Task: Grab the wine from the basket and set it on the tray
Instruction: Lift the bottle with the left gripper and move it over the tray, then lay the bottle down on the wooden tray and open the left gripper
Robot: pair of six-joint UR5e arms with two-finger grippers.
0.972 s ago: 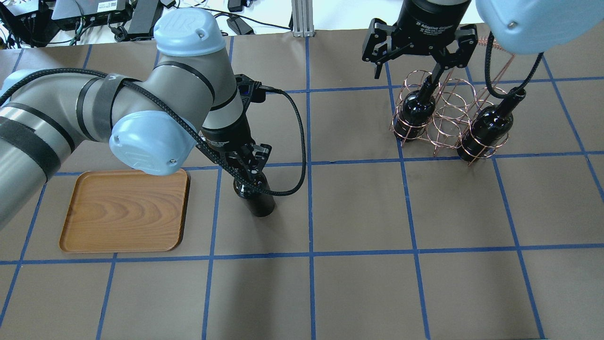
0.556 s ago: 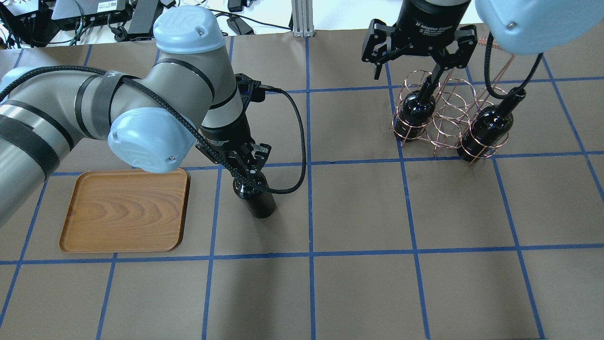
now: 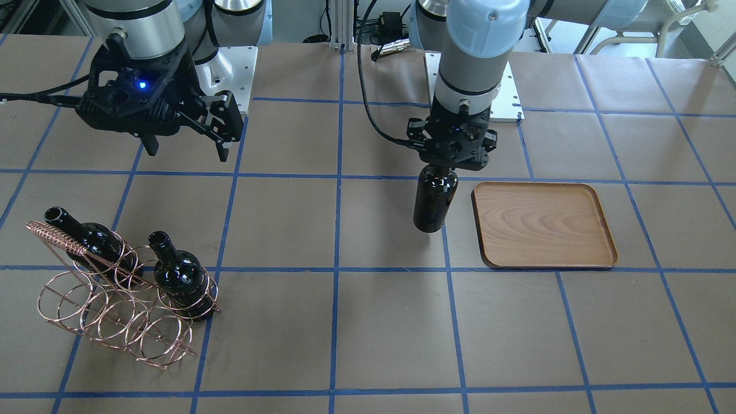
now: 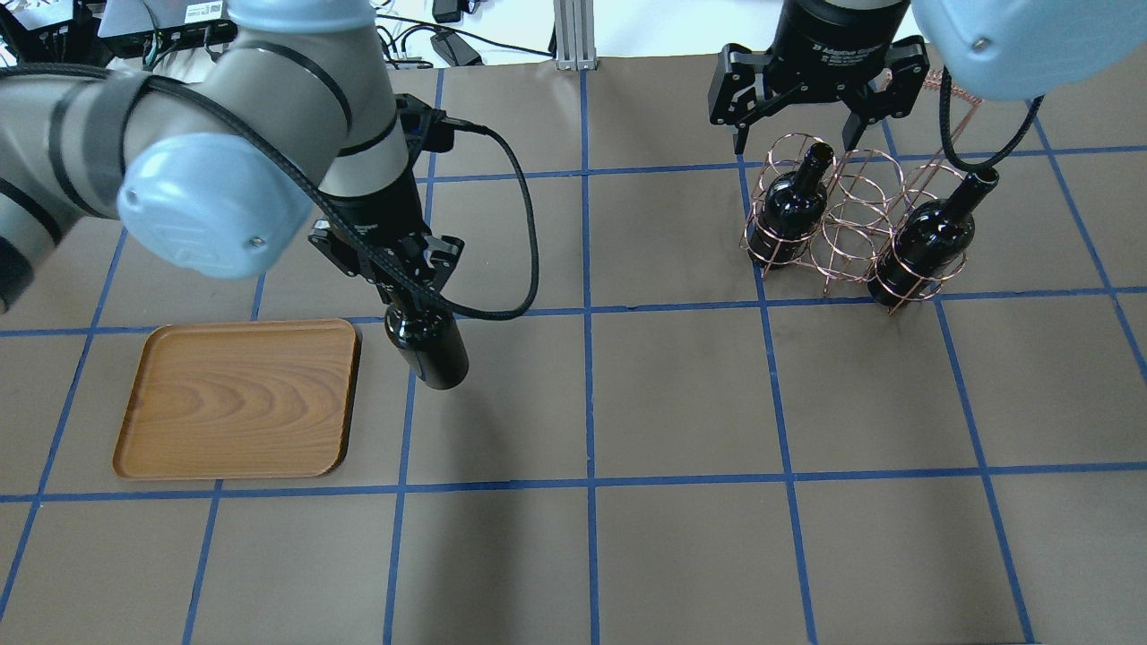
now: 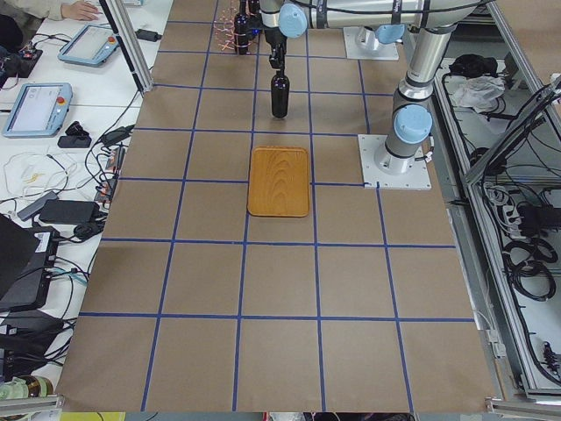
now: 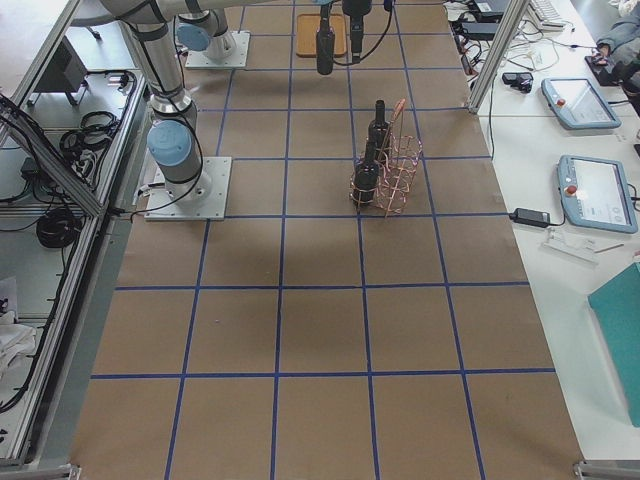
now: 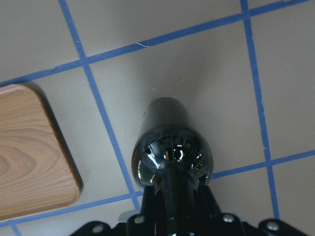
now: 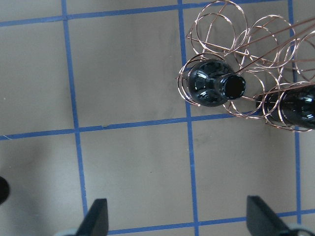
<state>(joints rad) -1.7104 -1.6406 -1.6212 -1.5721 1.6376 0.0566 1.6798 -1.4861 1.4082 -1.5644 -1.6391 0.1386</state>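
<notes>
Bottle [image 4: 428, 349] shifts toward tray [image 4: 237, 399] left of middle of surface [image 4: 681, 394], now upright just beside tray's rim, neck clenched in left claw [image 4: 401, 291]. Not yet over tray; placement pending. Right claw [image 3: 187, 150] open, still hovers above basket [image 4: 851, 224].

A: Overhead exterior: high, behind robot base [image 3: 236, 63], facing forward and down on table [image 4: 681, 394]. Front-facing: across from it, steep, sides mirrored. Overlap?
B: Tray [image 4: 237, 399], basket [image 4: 849, 235], all mid-table. Side views: far back at either table end, looking lengthwise; same two items, small.
A: Wrists?
B: Close, straight down. Left: wine [image 7: 170, 147], tray corner. Right: basket rings.
</notes>
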